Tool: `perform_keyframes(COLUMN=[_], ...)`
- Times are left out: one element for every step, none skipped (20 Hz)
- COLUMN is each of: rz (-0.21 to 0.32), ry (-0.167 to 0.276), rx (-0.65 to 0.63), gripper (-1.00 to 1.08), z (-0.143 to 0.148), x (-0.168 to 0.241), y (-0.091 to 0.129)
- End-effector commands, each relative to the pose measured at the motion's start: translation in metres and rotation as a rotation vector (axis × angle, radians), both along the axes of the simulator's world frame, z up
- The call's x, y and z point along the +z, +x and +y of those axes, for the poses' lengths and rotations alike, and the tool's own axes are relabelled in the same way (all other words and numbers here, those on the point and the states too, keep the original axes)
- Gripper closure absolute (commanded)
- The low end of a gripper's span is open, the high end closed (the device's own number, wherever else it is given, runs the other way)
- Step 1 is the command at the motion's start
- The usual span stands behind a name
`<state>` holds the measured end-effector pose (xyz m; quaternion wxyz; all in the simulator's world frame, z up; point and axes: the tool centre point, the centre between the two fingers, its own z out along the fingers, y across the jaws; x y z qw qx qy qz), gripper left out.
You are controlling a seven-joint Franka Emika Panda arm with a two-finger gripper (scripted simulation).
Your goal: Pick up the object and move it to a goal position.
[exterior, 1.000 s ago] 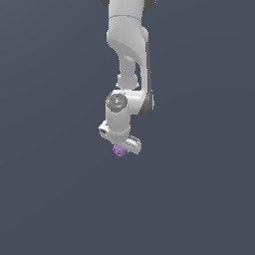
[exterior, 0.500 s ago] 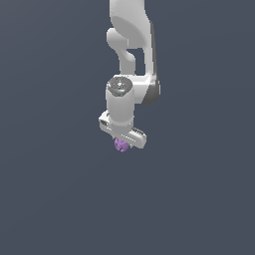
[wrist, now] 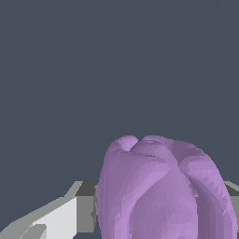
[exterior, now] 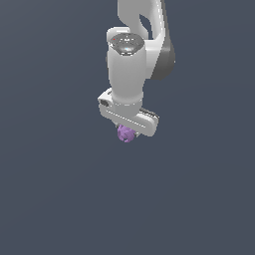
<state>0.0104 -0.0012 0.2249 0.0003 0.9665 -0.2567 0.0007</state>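
Object (wrist: 161, 191), a lumpy light-purple thing, fills the wrist view close up, sitting between the grey fingers (wrist: 84, 212) of the pincer (exterior: 127, 130), which looks clamped on it. In the exterior view it hangs under the white arm (exterior: 132, 64) against plain dark background. Pickup seems done; carrying to the goal remains, and no goal marker shows.

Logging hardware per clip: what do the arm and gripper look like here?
A white, glossy arm with rounded, bulbous links and a dark grey joint section. The gripper has a broad white crossbar body; its fingers are white with grey pads. No cables or markings visible.
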Motion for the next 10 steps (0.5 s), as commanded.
perform_keyframes(rz=[0.001,0.001,0.001,0.001,0.001,0.001,0.001,0.001,0.001,0.001], ry=[0.000,0.000,0.000,0.000,0.000,0.000,0.000,0.000,0.000,0.000], rx=[0.000,0.000,0.000,0.000,0.000,0.000,0.000,0.000,0.000,0.000], gripper=[1.08,1.08,1.08,1.08,1.08,1.08,1.08,1.08,1.08,1.08], z=[0.005,0.007,0.009,0.011,0.013,0.015,0.017,0.019,0.021,0.022], x=[0.027,0.038,0.049,0.059,0.069,0.079,0.090,0.100,0.109,0.119], y=[0.004,0.006,0.008,0.009,0.011,0.013,0.015,0.017,0.019,0.021])
